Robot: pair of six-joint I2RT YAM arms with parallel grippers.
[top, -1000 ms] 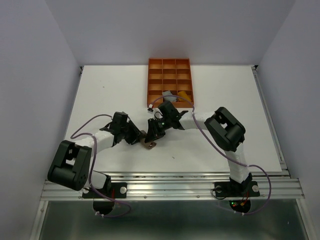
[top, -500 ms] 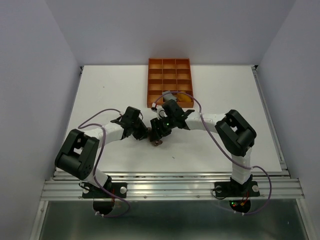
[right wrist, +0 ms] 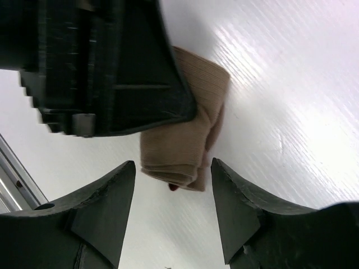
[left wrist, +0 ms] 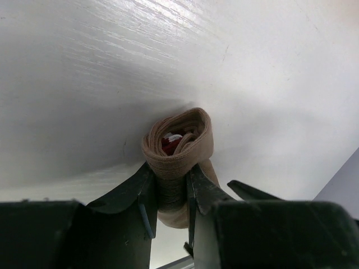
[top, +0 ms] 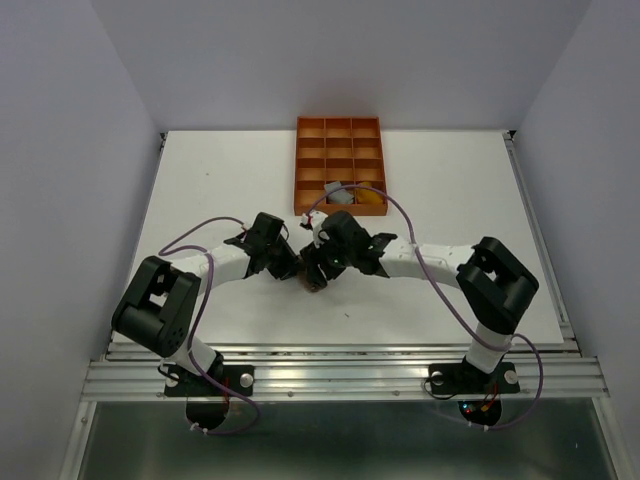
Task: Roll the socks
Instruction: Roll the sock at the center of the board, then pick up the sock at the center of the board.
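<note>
A taupe-brown ribbed sock (left wrist: 178, 147), wound into a loose roll with a scrap of its maroon and white cuff showing in the hollow middle, sits on the white table (top: 200, 190) near its front edge, between the two arms and well short of the orange compartmented tray (top: 298, 165). The left gripper (left wrist: 169, 180) is clenched on it: the two dark fingers (left wrist: 147, 193) pinch the near part of the roll from either side, so the fabric bulges beyond their tips and the open end of the coil faces away from the wrist. The right gripper (right wrist: 173, 168) stands released, its fingers spread wide on either side of the sock's free end, which lies between the tips without clearly touching either. In the right wrist view the black body of the left gripper covers the upper part of the sock. From above, the two wrists meet nose to nose over the brown bundle. Further back, a grey sock (top: 335, 190) and a mustard-yellow sock (top: 370, 197) lie in neighbouring compartments of the tray's nearest row, the yellow one on the right.
</note>
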